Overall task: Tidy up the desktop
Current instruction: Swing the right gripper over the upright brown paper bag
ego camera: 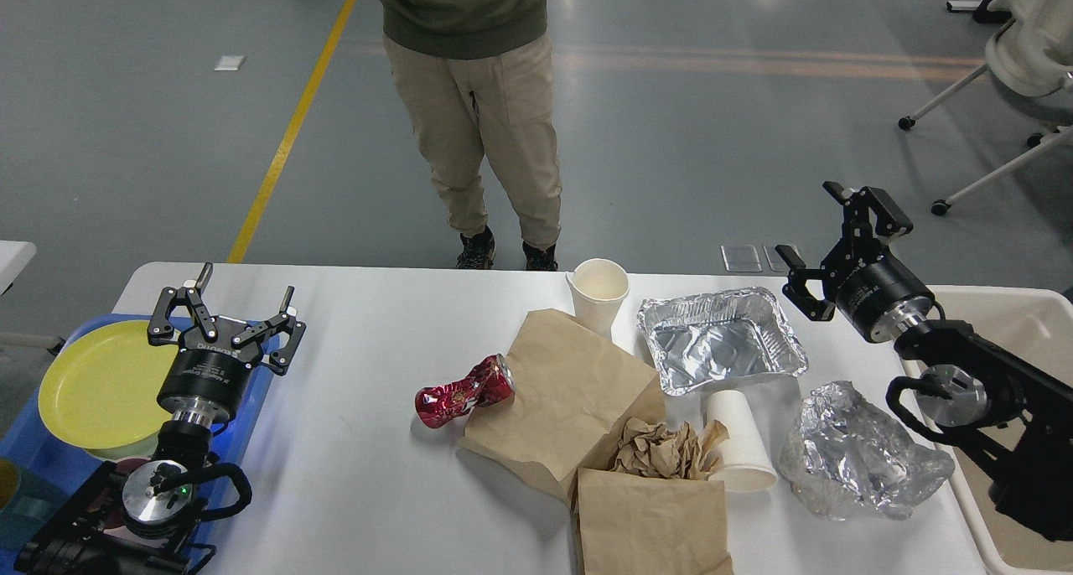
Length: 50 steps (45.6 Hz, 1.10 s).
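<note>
On the desktop [352, 441], scattered litter

Smooth white desktop [352, 491]; shiny crinkled foil tray [721, 340]; matt brown paper bag [566, 399]; dented metal can [463, 391].

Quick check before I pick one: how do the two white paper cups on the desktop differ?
The far cup stands upright, mouth up, showing its empty cream inside; the near cup lies on its side. The far cup sits beside the foil tray at the table's back edge; the near cup sits against the crumpled brown paper. Both are plain white and uncrushed.
</note>
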Each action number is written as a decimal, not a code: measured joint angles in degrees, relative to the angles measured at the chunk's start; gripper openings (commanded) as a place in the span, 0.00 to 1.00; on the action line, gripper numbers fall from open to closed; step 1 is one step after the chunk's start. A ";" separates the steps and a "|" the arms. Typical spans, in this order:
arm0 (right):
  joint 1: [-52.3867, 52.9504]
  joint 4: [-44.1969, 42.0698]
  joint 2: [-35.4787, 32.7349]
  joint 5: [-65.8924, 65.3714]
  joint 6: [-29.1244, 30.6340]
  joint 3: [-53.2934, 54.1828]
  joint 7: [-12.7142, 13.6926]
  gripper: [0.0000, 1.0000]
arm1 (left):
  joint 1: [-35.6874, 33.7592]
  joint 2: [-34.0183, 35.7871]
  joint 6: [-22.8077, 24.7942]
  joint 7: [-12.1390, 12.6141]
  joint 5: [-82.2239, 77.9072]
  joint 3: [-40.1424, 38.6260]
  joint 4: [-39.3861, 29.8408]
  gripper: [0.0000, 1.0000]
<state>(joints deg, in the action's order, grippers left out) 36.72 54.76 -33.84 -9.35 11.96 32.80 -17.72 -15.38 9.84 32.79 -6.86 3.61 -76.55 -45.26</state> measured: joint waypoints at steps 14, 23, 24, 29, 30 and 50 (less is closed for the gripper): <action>40.86 0.46 -2.95 0.16 0.65 -67.01 0.11 1.00 | 0.00 0.00 0.00 0.00 0.00 0.00 -0.02 0.96; 55.52 2.28 1.99 2.22 10.50 -85.93 0.80 1.00 | 0.00 0.00 0.00 0.00 0.00 0.00 -0.02 0.96; 57.65 2.60 2.96 2.35 13.56 -87.70 1.14 1.00 | 0.00 0.00 0.00 0.00 0.00 0.00 -0.02 0.96; 65.49 5.52 5.35 2.45 22.27 -92.19 4.16 1.00 | 0.00 0.00 0.00 0.00 0.00 0.00 -0.02 0.96; 66.98 6.34 5.58 2.45 23.32 -92.65 5.36 1.00 | 0.00 0.00 0.00 0.00 0.00 0.00 -0.02 0.96; 95.49 31.98 9.77 3.59 35.50 -96.45 28.37 1.00 | 0.00 0.00 0.00 0.00 0.00 0.00 0.00 0.96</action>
<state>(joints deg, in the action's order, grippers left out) 132.21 86.74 -24.08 -5.76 47.46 -63.65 10.65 -15.38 9.85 32.79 -6.86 3.61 -76.55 -45.26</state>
